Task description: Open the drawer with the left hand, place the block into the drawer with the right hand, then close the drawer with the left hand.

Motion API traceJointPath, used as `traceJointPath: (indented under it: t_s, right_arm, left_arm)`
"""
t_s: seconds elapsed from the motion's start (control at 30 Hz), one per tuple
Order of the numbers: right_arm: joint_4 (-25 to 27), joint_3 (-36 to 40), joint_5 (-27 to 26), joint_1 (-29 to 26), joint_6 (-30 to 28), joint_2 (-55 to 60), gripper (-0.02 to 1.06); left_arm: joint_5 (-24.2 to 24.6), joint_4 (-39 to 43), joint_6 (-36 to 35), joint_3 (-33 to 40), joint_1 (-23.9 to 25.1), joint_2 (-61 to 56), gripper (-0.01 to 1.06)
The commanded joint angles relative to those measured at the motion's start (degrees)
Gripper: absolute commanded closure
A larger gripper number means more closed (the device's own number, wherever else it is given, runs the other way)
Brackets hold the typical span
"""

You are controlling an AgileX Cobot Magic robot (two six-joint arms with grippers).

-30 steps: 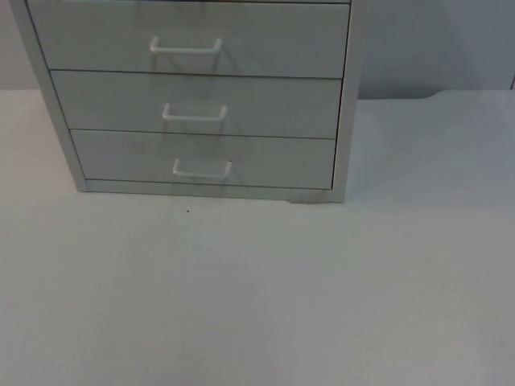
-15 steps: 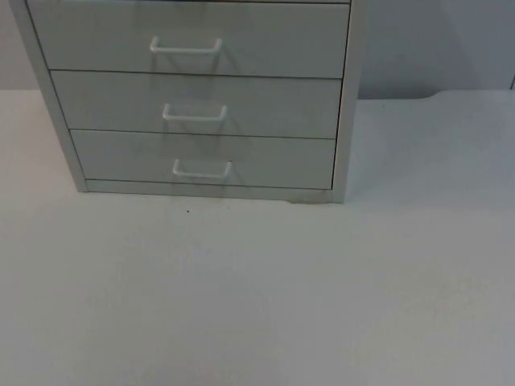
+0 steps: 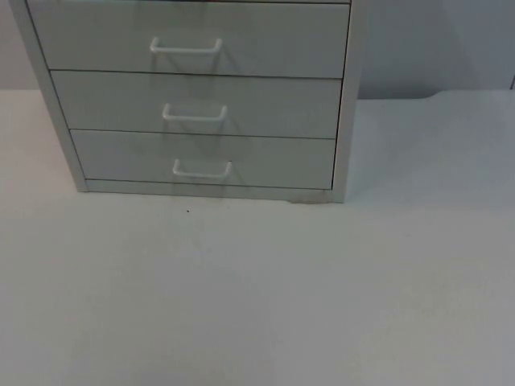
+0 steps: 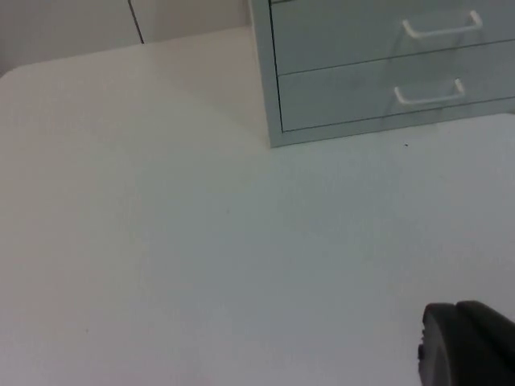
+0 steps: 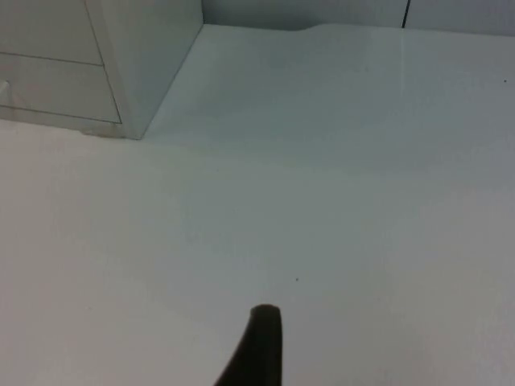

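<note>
A light grey drawer cabinet [image 3: 193, 96] stands at the back of the white table, left of the middle. Its three drawers are all shut: the upper drawer [image 3: 265, 40], the middle drawer [image 3: 273, 106] and the bottom drawer [image 3: 273, 161], each with a white bar handle [image 3: 201, 168]. My left gripper [image 4: 467, 346] hovers over bare table well short of the cabinet [image 4: 386, 72], off its left front corner. My right gripper [image 5: 257, 346] hangs over the table to the right of the cabinet's side wall [image 5: 149, 56].
The white table top [image 3: 257, 289] stretches in front of the cabinet and to its right. The grey partition wall [image 3: 426, 48] closes the back. A small dark speck [image 3: 188, 211] lies on the table just before the cabinet.
</note>
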Motion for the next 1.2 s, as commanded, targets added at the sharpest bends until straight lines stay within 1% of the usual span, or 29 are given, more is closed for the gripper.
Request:
traceJointPath:
  t_s: [0.0,0.03,0.07,0.13,0.17,0.2,0.27,0.33,0.37,0.4,0.43,1.17]
  right_arm:
    - [-0.4,0.0,-0.1,-0.3,0.4,-0.2,0.27]
    - [-0.4,0.0,-0.1,-0.3,0.4,-0.2,0.27]
    - [-0.4,0.0,-0.1,-0.3,0.4,-0.2,0.27]
    - [-0.4,0.0,-0.2,-0.3,0.4,-0.2,0.27]
    - [-0.1,0.0,-0.2,-0.3,0.4,-0.2,0.26]
    - [-0.1,0.0,-0.2,-0.3,0.4,-0.2,0.26]
    - [-0.1,0.0,-0.2,-0.3,0.4,-0.2,0.20]
    - [-0.1,0.0,-0.2,-0.3,0.4,-0.2,0.10]
    - [-0.1,0.0,-0.2,-0.3,0.4,-0.2,0.10]
    - [-0.1,0.0,-0.2,-0.3,0.4,-0.2,0.05]
    - [-0.1,0.0,-0.2,-0.3,0.4,-0.2,-0.01]
    - [-0.1,0.0,-0.2,-0.3,0.4,-0.2,-0.01]
  left_arm:
    - [0.0,0.3,-0.6,0.3,0.2,-0.3,1.05]
    - [0.0,0.3,-0.6,0.3,0.2,-0.3,1.05]
    - [0.0,0.3,-0.6,0.3,0.2,-0.3,1.03]
    - [0.0,0.1,-0.6,0.3,0.2,-0.3,0.90]
    - [0.0,0.1,-0.6,0.3,0.2,-0.3,0.78]
    - [0.0,0.1,-0.6,0.3,0.2,-0.3,0.78]
    - [0.0,0.1,-0.7,0.3,0.2,-0.3,0.48]
    - [0.0,0.2,-1.0,0.3,0.2,-0.3,0.12]
    - [0.0,0.2,-1.0,0.3,0.2,-0.3,0.12]
    - [0.0,0.2,-1.3,0.3,0.2,-0.3,0.00]
    - [0.0,0.2,-1.3,0.3,0.2,-0.3,0.00]
    - [0.0,0.6,-2.7,0.3,0.2,-0.3,0.00]
